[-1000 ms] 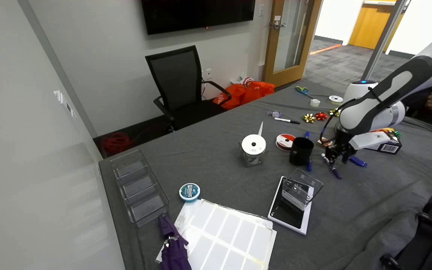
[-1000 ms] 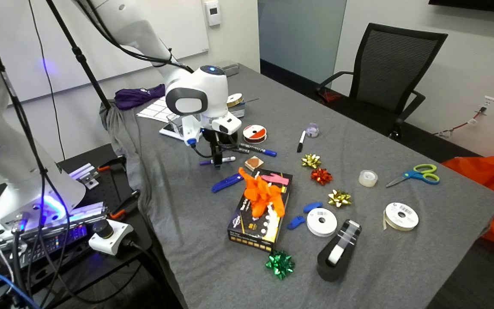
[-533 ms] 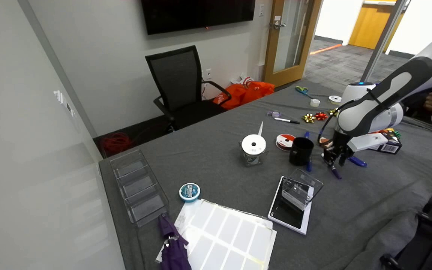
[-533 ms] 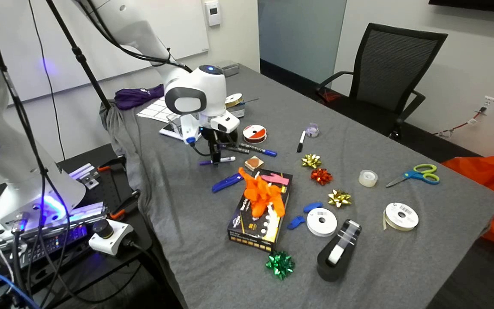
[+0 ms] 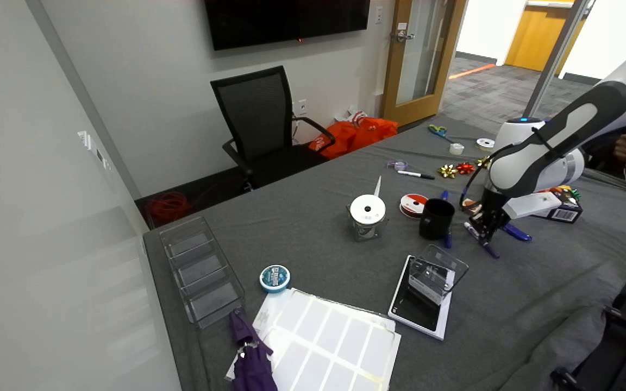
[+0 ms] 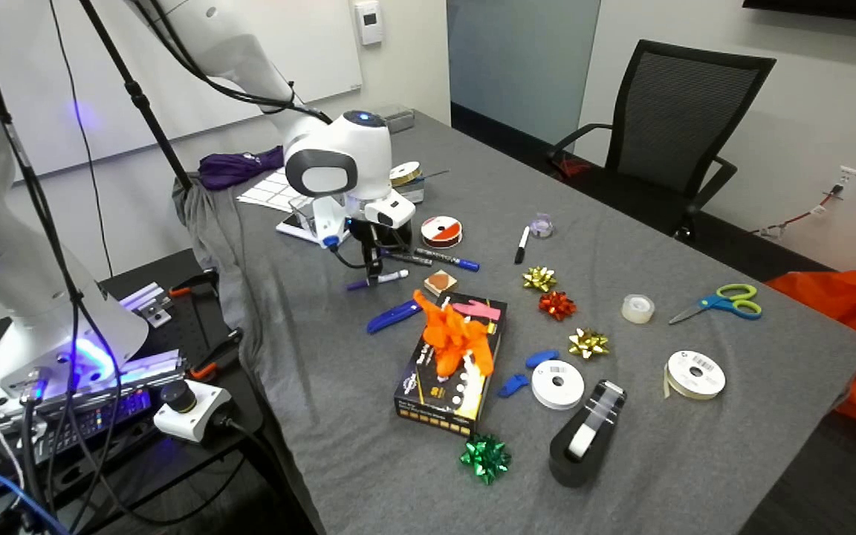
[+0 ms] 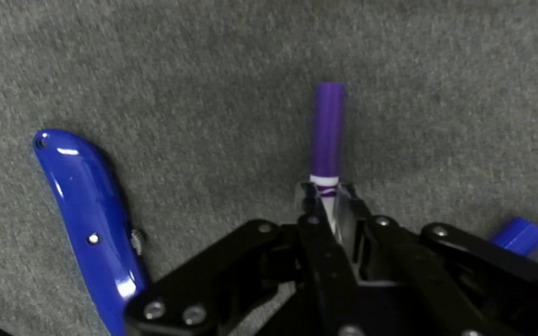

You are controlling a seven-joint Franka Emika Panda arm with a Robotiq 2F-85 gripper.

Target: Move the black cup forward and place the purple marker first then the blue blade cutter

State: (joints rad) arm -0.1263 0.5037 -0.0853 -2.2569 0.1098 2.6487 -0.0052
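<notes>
The purple marker (image 7: 328, 130) lies on the grey cloth, its purple cap pointing away from the gripper in the wrist view. My gripper (image 7: 327, 192) is shut on the marker's white barrel just behind the cap, a finger on each side. Left of it in the wrist view is the bright blue blade cutter (image 7: 87, 214), apart from the fingers; an exterior view shows the cutter (image 6: 393, 316) lying near the glove box. The black cup (image 5: 437, 219) stands upright a short way from the gripper; the arm partly hides the cup (image 6: 400, 235) in an exterior view.
Beside the cup lie a blue-capped marker (image 6: 449, 260), a dark marker (image 6: 409, 258) and a red ribbon spool (image 5: 414, 205). A clear box (image 5: 437, 274) stands on a tablet (image 5: 413, 312). Close to the cutter are a wooden block (image 6: 440, 281) and a black glove box (image 6: 428, 401).
The gripper's fingers have come together on the purple marker. The marker has turned slightly on the cloth. The arm has shifted only a little; the cup and cutter are where they were.
</notes>
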